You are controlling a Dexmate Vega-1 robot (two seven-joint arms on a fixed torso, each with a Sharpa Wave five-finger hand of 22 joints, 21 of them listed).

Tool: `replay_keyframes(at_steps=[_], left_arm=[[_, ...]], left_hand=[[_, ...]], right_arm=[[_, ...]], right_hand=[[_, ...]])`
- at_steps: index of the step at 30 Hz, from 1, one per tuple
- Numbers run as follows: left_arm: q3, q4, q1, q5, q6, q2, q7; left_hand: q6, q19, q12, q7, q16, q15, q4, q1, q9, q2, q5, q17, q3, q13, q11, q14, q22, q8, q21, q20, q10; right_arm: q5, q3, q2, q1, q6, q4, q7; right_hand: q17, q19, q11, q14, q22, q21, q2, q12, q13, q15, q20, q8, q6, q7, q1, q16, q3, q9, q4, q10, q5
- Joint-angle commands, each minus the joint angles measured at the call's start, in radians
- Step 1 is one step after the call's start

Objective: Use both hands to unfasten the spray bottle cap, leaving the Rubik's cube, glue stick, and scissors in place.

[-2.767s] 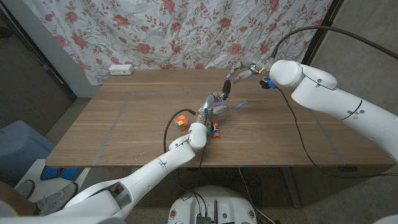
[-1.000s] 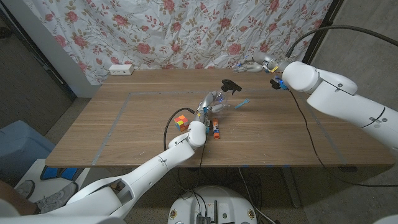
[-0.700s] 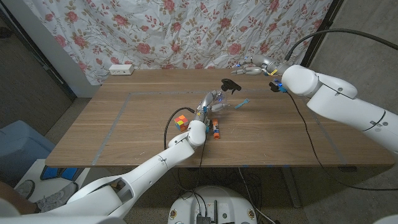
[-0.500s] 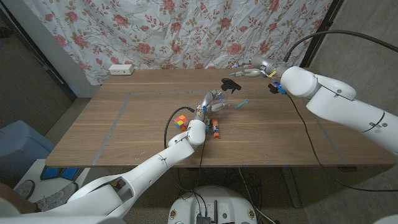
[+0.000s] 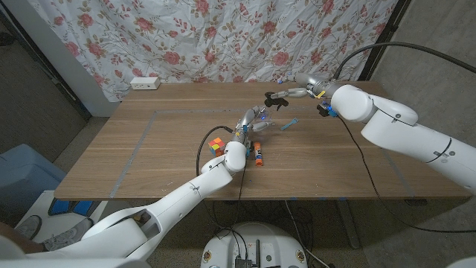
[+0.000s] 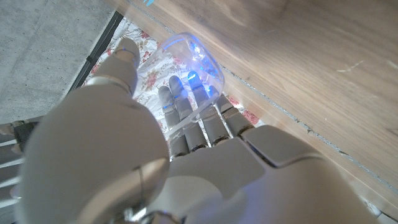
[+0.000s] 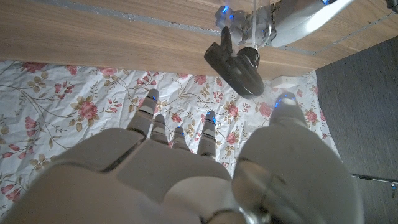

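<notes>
Floral cloth point(image 5: 223, 37) with red roses hangs behind the wooden counter point(image 5: 134, 149), and a white power strip point(image 5: 145, 83) sits at its far left edge. From the head camera, the left hand point(image 5: 249, 123) is wrapped around the clear plastic spray bottle point(image 5: 262, 117) near the middle of the counter, holding it up off the wood, its black trigger cap point(image 5: 273, 99) at the top. The right hand point(image 5: 291, 92) reaches in just beside that cap, fingers apart; whether they touch it I cannot tell. The multicoloured Rubik's cube point(image 5: 216, 146) lies left of the left wrist, the orange glue stick point(image 5: 256, 154) right of it, and a small blue object point(image 5: 288, 125) lies beyond. From the left wrist, fingers point(image 6: 186, 118) curl on the clear bottle point(image 6: 196, 62). From the right wrist, spread fingertips point(image 7: 210, 124) sit short of the black cap point(image 7: 236, 65).
</notes>
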Motion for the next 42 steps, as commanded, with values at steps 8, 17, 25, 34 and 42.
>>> replay_keyframes(at_steps=[8, 17, 25, 34, 42], left_arm=[[0.004, -0.010, 0.004, 0.003, 0.014, -0.001, 0.008], [0.005, -0.019, 0.006, 0.004, 0.014, 0.005, 0.004], [0.004, -0.019, 0.006, 0.006, 0.010, 0.006, 0.005], [0.004, -0.017, 0.006, 0.006, 0.008, 0.005, 0.004], [0.005, -0.016, 0.004, 0.005, 0.007, 0.006, -0.002]], left_hand=[[0.021, 0.006, 0.000, 0.004, 0.001, -0.098, 0.025, -0.101, 0.000, 0.115, 0.000, 0.002, 0.036, 0.004, -0.021, 0.009, 0.002, 0.004, -0.001, -0.037, 0.026], [0.022, 0.007, -0.002, 0.003, 0.001, -0.098, 0.025, -0.102, 0.000, 0.115, 0.000, 0.003, 0.036, 0.005, -0.018, 0.009, 0.002, 0.003, 0.000, -0.037, 0.025], [0.022, 0.007, -0.002, 0.004, 0.000, -0.097, 0.025, -0.103, 0.000, 0.114, 0.000, 0.002, 0.036, 0.005, -0.020, 0.011, 0.002, 0.003, 0.000, -0.038, 0.026], [0.022, 0.007, -0.003, 0.003, 0.001, -0.098, 0.024, -0.103, 0.000, 0.113, 0.000, 0.003, 0.036, 0.006, -0.022, 0.011, 0.002, 0.002, 0.000, -0.038, 0.028], [0.021, 0.006, -0.003, 0.002, 0.001, -0.098, 0.024, -0.102, 0.000, 0.112, 0.000, 0.004, 0.036, 0.007, -0.023, 0.010, 0.002, 0.001, -0.001, -0.038, 0.028]], right_arm=[[-0.091, -0.043, 0.044, -0.020, -0.047, 0.000, -0.021], [-0.123, -0.068, 0.066, -0.015, -0.061, 0.009, -0.015], [-0.172, -0.100, 0.092, -0.002, -0.093, 0.016, -0.015], [-0.192, -0.108, 0.117, -0.001, -0.100, 0.032, -0.026], [-0.203, -0.115, 0.140, 0.001, -0.113, 0.043, -0.037]], right_hand=[[0.001, -0.003, 0.006, -0.002, 0.003, 0.004, -0.006, 0.007, 0.002, 0.000, -0.005, 0.021, 0.000, -0.007, 0.010, 0.002, 0.008, 0.009, -0.024, -0.009, 0.003], [-0.001, 0.006, 0.003, 0.010, 0.003, 0.008, -0.006, 0.014, 0.003, -0.002, -0.006, 0.039, 0.015, -0.011, 0.040, 0.007, 0.022, 0.018, -0.047, 0.000, 0.003], [-0.003, 0.016, -0.001, 0.019, 0.003, 0.011, -0.002, 0.020, 0.003, -0.001, -0.007, 0.057, 0.039, -0.012, 0.064, 0.011, 0.035, 0.025, -0.063, 0.011, 0.005], [-0.006, 0.039, -0.010, 0.040, 0.003, 0.015, 0.002, 0.028, 0.002, -0.001, -0.008, 0.093, 0.098, -0.035, 0.098, 0.018, 0.053, 0.039, -0.081, 0.037, 0.005], [-0.007, 0.056, -0.016, 0.052, 0.003, 0.017, 0.002, 0.031, 0.002, -0.002, -0.007, 0.126, 0.157, -0.051, 0.120, 0.021, 0.065, 0.050, -0.088, 0.055, 0.003]])
